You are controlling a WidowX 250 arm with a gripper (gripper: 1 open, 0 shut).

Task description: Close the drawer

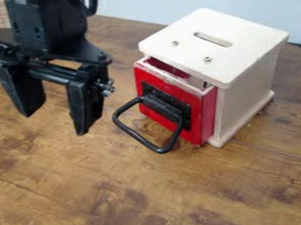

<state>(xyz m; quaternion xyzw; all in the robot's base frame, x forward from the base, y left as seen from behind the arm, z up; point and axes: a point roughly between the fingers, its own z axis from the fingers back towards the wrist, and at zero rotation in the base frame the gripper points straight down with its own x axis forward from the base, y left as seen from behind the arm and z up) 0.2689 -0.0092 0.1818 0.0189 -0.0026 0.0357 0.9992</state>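
Observation:
The red-fronted drawer sticks out a little from the pale wooden box, its front tilted toward the left. Its black looped bar handle hangs down and rests near the table. My black gripper hovers to the left of the handle, fingers pointing down and spread apart, open with nothing between them. The right finger stands a short gap left of the handle loop, apart from it.
The box's top has a slot and two screws. The brown wooden table stretches in front and to the left. A pale wall edge runs along the back right.

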